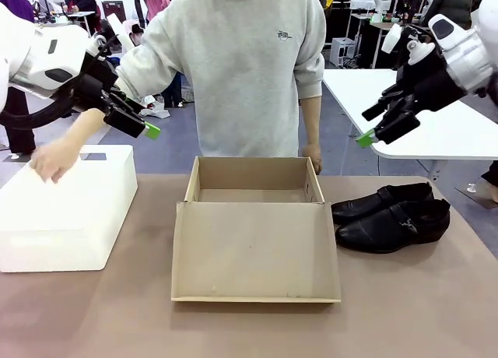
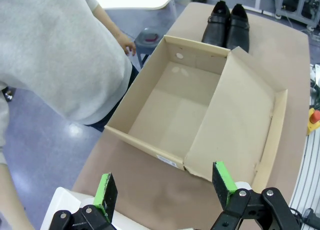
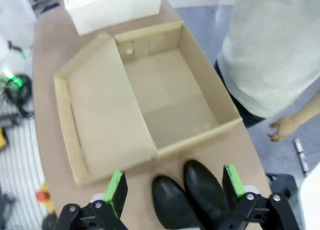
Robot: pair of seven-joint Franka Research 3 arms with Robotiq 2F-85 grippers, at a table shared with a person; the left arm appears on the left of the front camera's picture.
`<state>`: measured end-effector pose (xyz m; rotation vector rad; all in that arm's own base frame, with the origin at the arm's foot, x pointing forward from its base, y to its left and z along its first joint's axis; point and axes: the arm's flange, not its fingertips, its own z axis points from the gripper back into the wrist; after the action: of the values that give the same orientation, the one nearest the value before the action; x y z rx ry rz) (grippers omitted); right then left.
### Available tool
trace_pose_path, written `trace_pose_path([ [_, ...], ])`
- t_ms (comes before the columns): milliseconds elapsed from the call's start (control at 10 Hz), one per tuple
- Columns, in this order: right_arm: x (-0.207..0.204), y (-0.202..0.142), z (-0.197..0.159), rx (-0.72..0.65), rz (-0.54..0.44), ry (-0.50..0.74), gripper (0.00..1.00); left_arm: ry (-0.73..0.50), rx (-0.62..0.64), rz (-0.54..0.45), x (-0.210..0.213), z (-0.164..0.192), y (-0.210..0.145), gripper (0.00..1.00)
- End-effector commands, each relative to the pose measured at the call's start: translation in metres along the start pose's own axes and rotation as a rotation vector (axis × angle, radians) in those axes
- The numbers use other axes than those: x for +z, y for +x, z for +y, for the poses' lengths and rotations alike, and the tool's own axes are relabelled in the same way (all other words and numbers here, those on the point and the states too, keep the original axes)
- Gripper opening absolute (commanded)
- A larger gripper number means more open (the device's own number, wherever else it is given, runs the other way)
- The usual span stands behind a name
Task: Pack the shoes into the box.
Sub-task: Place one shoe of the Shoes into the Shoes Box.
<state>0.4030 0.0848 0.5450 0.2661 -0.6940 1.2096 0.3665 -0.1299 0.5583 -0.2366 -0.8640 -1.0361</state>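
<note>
Two glossy black shoes (image 1: 393,215) lie side by side on the table, right of the tan cardboard box (image 1: 251,188). The box stands empty, its flap lid (image 1: 255,251) folded flat toward me. The shoes (image 2: 227,22) lie beyond the box (image 2: 145,104) in the left wrist view, and just ahead of the fingers as shoes (image 3: 192,198) by the box (image 3: 210,88) in the right wrist view. My left gripper (image 1: 148,126) hangs open, high over the white foam box. My right gripper (image 1: 367,136) hangs open, high above the shoes. Left gripper (image 2: 165,190) and right gripper (image 3: 175,186) hold nothing.
A large white foam box (image 1: 66,210) sits at the table's left, with a person's hand (image 1: 53,159) just above its top. The person in a grey sweatshirt (image 1: 241,66) stands behind the cardboard box. A white table (image 1: 436,117) stands behind at the right.
</note>
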Motion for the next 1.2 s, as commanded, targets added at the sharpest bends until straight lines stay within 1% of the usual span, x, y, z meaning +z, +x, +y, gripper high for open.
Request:
trace_pose_path([
  [0,0.01,-0.002,-0.031,0.171,0.145,-0.022,1.0,-0.007,0.004,-0.006,0.0,0.001,0.0,1.0],
  [300,0.012,-0.023,-0.075,0.294,0.313,-0.037,1.0,-0.007,0.004,-0.006,0.0,0.001,0.0,1.0],
  [400,0.011,-0.03,-0.088,0.307,0.358,-0.026,1.0,-0.007,0.004,-0.006,0.0,0.001,0.0,1.0],
  [500,0.007,-0.039,-0.102,0.294,0.419,-0.022,1.0,-0.007,0.004,-0.006,0.0,0.001,0.0,1.0],
  [600,0.002,-0.048,-0.115,0.285,0.454,-0.012,1.0,-0.007,0.004,-0.006,0.0,0.001,0.0,1.0],
  [800,-0.012,-0.065,-0.137,0.254,0.48,-0.02,1.0,-0.007,0.004,-0.006,0.0,0.001,0.0,1.0],
  [1000,-0.022,-0.077,-0.147,0.22,0.513,-0.01,1.0,-0.007,0.004,-0.006,0.0,0.001,0.0,1.0],
  [1100,-0.024,-0.079,-0.148,0.196,0.507,-0.008,1.0,-0.007,0.004,-0.006,0.0,0.001,0.0,1.0],
])
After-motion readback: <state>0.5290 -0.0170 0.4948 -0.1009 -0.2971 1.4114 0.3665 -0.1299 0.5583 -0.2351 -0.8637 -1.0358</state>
